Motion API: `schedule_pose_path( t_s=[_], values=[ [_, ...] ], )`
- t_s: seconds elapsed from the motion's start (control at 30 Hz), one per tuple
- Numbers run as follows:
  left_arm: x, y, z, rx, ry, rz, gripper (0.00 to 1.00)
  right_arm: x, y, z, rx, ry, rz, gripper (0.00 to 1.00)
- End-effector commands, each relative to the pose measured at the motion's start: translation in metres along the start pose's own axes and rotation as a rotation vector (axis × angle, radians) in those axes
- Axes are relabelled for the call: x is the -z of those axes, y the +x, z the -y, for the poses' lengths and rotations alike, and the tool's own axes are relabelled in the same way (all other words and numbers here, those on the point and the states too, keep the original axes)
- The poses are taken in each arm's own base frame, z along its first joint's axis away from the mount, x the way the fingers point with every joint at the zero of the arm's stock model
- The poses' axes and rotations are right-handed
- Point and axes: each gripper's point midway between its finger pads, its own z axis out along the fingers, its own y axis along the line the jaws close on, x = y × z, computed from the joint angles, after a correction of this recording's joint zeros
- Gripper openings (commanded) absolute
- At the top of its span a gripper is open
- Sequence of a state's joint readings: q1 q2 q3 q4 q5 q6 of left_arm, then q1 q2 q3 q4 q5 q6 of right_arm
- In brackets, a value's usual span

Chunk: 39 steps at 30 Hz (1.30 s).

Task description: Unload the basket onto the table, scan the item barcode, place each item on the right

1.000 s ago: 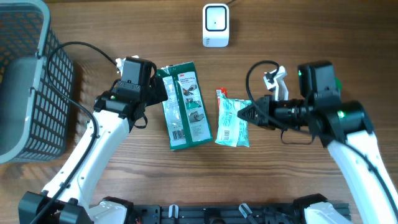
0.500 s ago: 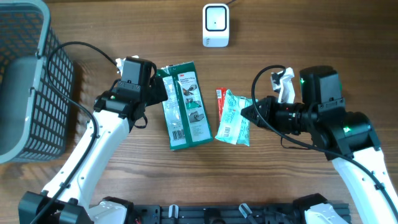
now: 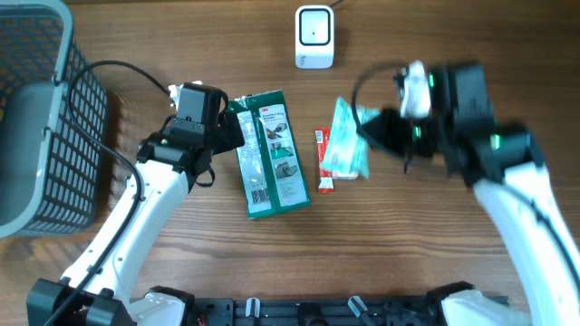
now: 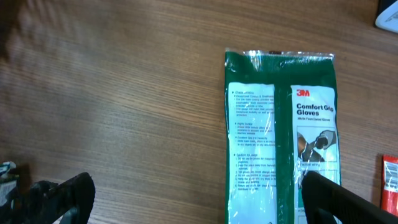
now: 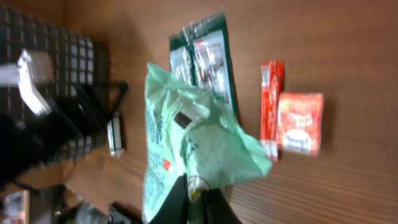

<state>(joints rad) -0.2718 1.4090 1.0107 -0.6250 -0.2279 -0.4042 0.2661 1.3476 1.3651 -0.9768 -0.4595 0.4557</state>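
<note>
Mint-green packet [image 3: 348, 140], pinched in my closed right gripper [image 3: 372, 134], has just risen from mid-frame toward the scanner [image 3: 314, 36] at top centre, so scanning nears; my left gripper [image 3: 228, 136] sits wide open, empty

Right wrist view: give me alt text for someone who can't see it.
The right pincer is shut on a pale green packet, filling the foreground. Behind it on the wooden table lie a dark green glove pack, a red stick sachet and an orange square sachet.
</note>
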Motion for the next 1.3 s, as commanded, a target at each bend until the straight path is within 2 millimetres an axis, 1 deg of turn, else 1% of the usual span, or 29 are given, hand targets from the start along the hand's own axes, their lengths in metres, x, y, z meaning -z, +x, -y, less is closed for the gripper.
schedule_pose_path(
  t_s=[0.0, 0.03, 0.07, 0.1, 0.17, 0.23, 0.33, 0.37, 0.47, 0.5, 0.53, 0.67, 0.77, 0.87, 0.93, 1.03, 1.1, 1.2, 1.27],
  values=[
    [0.001, -0.005, -0.003, -0.004, -0.013, 0.016, 1.0, 0.017, -0.07, -0.025, 0.191, 0.075, 0.089, 0.04],
    [0.001, -0.005, -0.003, -0.004, -0.013, 0.016, 1.0, 0.02, -0.091, -0.03, 0.228, 0.104, 0.119, 0.04],
    [0.001, -0.005, -0.003, -0.004, -0.013, 0.016, 1.0, 0.02, -0.103, -0.034, 0.264, 0.112, 0.137, 0.04],
    [0.001, -0.005, -0.003, -0.004, -0.013, 0.016, 1.0, 0.019, -0.127, -0.039, 0.335, 0.133, 0.189, 0.04],
    [0.001, -0.005, -0.003, -0.004, -0.013, 0.016, 1.0, 0.013, -0.157, -0.042, 0.408, 0.157, 0.264, 0.04],
    [0.001, -0.005, -0.003, -0.004, -0.013, 0.016, 1.0, 0.002, -0.181, -0.041, 0.486, 0.18, 0.329, 0.04],
    [0.001, -0.005, -0.003, -0.004, -0.014, 0.016, 1.0, -0.015, -0.209, -0.033, 0.575, 0.263, 0.398, 0.05],
    [0.001, -0.005, -0.003, -0.004, -0.013, 0.016, 1.0, -0.024, -0.219, -0.03, 0.613, 0.311, 0.422, 0.04],
    [0.001, -0.005, -0.003, -0.004, -0.013, 0.016, 1.0, -0.042, -0.241, -0.024, 0.696, 0.451, 0.484, 0.05],
    [0.001, -0.005, -0.003, -0.004, -0.013, 0.016, 1.0, -0.047, -0.245, -0.025, 0.722, 0.486, 0.499, 0.04],
    [0.001, -0.005, -0.003, -0.004, -0.013, 0.016, 1.0, -0.061, -0.255, -0.031, 0.794, 0.563, 0.541, 0.04],
    [0.001, -0.005, -0.003, -0.004, -0.013, 0.016, 1.0, -0.087, -0.269, -0.041, 0.893, 0.704, 0.614, 0.04],
    [0.001, -0.005, -0.003, -0.004, -0.013, 0.016, 1.0, -0.115, -0.273, -0.047, 0.99, 0.793, 0.641, 0.04],
    [0.001, -0.005, -0.003, -0.004, -0.014, 0.016, 1.0, -0.145, -0.275, -0.047, 1.075, 0.889, 0.654, 0.05],
    [0.001, -0.005, -0.003, -0.005, -0.014, 0.016, 1.0, -0.157, -0.277, -0.042, 1.104, 0.969, 0.666, 0.04],
    [0.001, -0.005, -0.003, -0.004, -0.013, 0.016, 1.0, -0.178, -0.28, -0.028, 1.184, 1.076, 0.642, 0.04],
    [0.001, -0.005, -0.003, -0.004, -0.013, 0.016, 1.0, -0.197, -0.278, -0.017, 1.268, 1.134, 0.592, 0.04],
    [0.001, -0.005, -0.003, -0.004, -0.013, 0.016, 1.0, -0.212, -0.275, -0.002, 1.317, 1.212, 0.543, 0.04],
    [0.001, -0.005, -0.003, -0.004, -0.013, 0.016, 1.0, -0.221, -0.272, 0.004, 1.363, 1.237, 0.5, 0.04]
  ],
)
